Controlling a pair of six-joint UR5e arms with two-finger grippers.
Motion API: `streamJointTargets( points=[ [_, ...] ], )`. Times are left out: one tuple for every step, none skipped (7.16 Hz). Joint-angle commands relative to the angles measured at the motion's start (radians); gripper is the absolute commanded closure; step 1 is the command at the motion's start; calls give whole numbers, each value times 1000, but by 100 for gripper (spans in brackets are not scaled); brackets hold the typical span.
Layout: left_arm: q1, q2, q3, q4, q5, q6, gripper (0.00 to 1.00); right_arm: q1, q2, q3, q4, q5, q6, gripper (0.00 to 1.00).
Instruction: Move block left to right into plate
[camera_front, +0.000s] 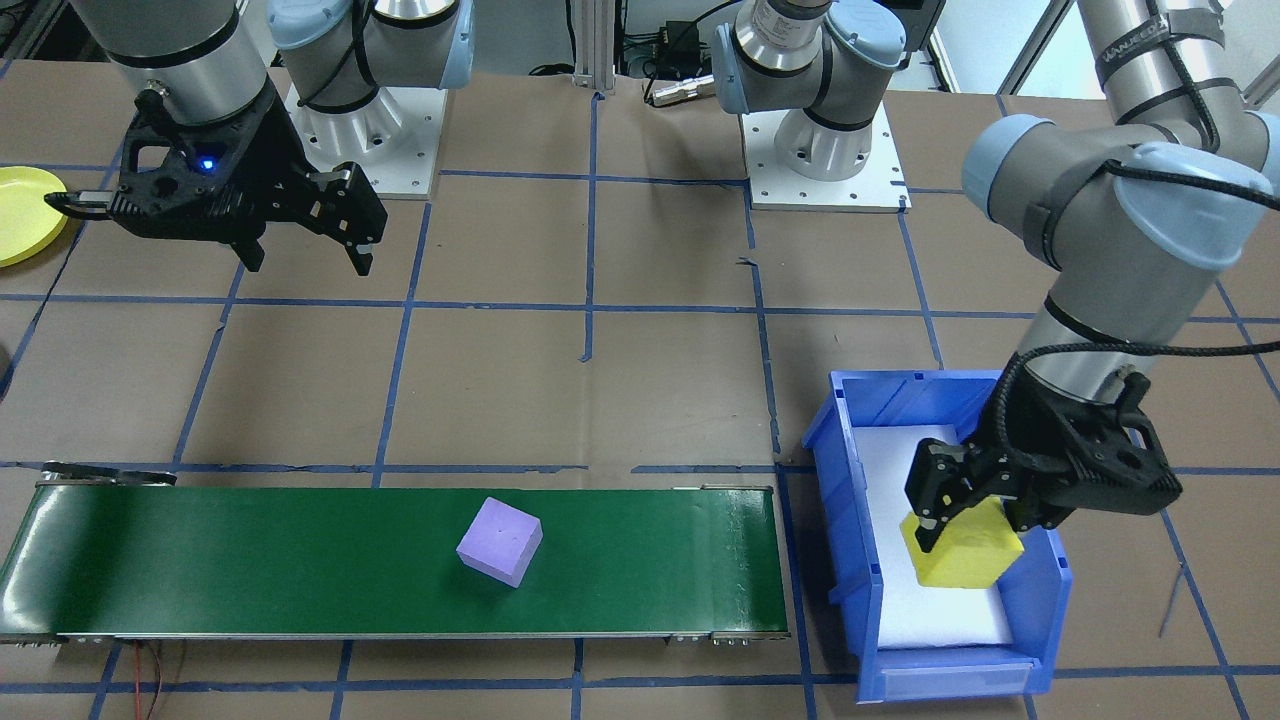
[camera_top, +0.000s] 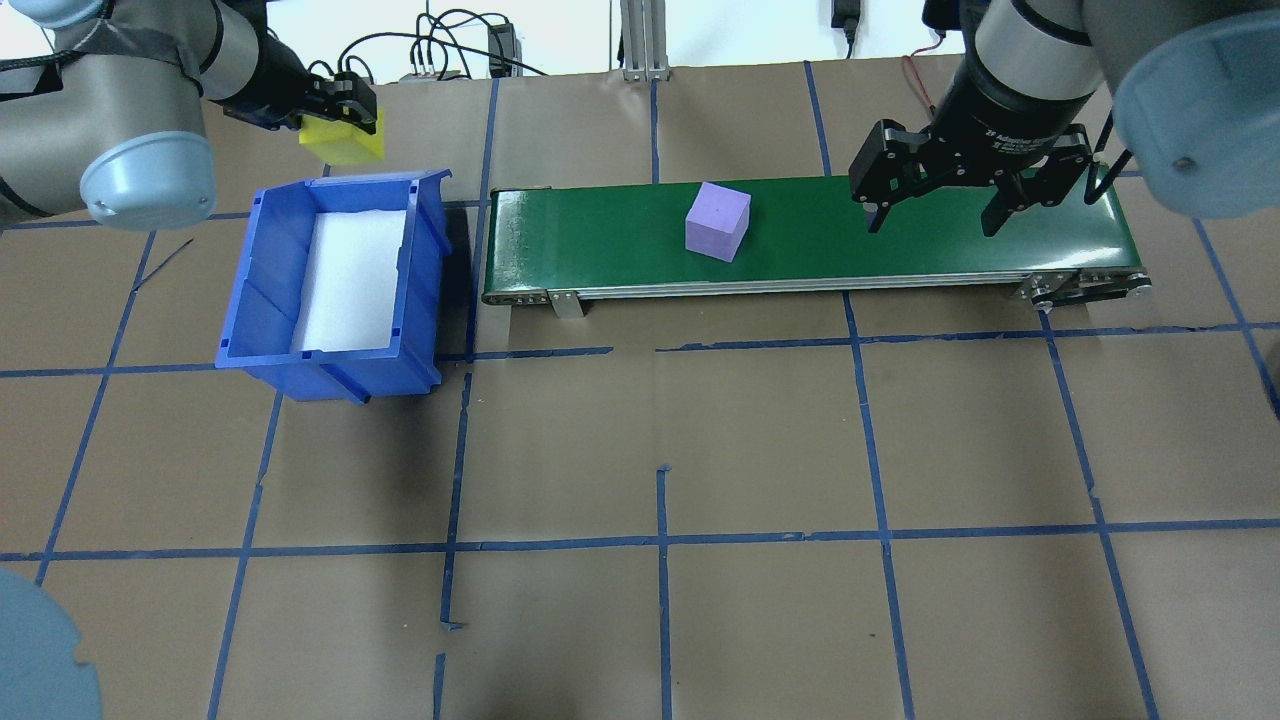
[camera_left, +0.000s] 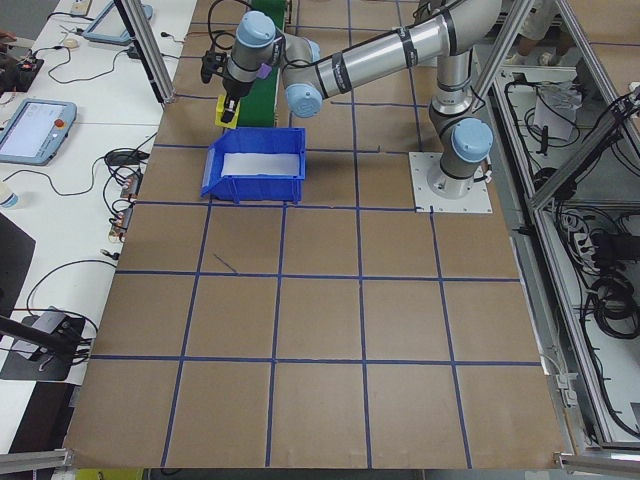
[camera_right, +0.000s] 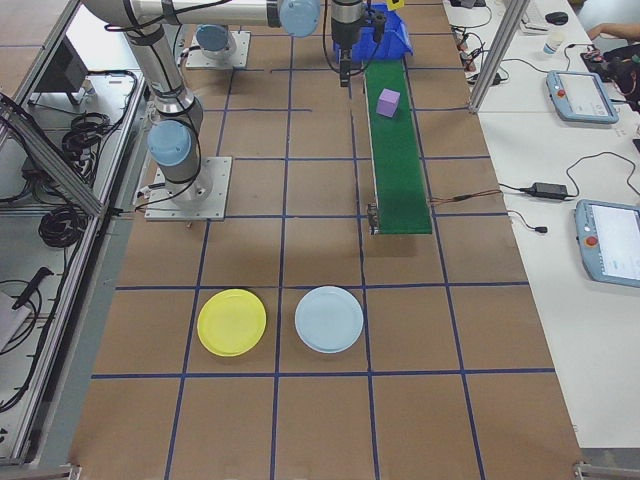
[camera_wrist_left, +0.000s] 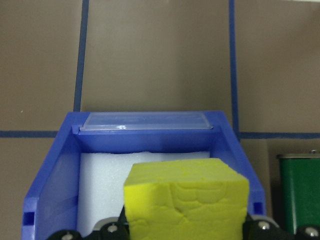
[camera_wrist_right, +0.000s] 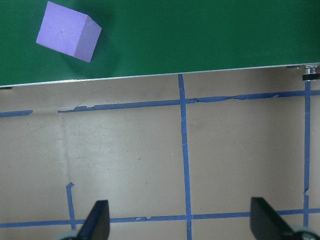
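- We saw the left claw (camera_front: 962, 520) clamped on a yellow foam block (camera_front: 965, 550) above the blue bin (camera_front: 850, 560).
- The right claw (camera_front: 305, 250) hung spread wide — empty.
- A purple block (camera_front: 499, 540) sat on the green conveyor belt (camera_front: 250, 560); the yellow plate (camera_right: 232, 322) lay well apart on the table (camera_top: 700, 450).

Little legible. Right arm's black wrist collar (camera_top: 1010, 130), directly above the right gripper (camera_top: 935, 215): white lettering, seems to read "2F Adaptive Gripper", partly blurred. Arm link (camera_front: 1150, 50) high above the left gripper (camera_front: 975, 520): embossed letters on a band, too blurred to read
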Motion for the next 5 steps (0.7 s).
streamJointTargets(
  points=[
    [-96,-19,-42,-3,-22,29,59,-1,0,5,0,0,0,0],
    [-131,-50,-92,8,-19,59,59,-2,0,5,0,0,-3,0],
    [-150,-87,-103,29,-25,56,59,-2,0,5,-2,0,-2,0],
    [-174,-107,-110,37,-37,56,59,-2,0,5,-2,0,-2,0],
    [-187,-122,-108,35,-41,57,55,-2,0,5,-2,0,-2,0]
  ],
)
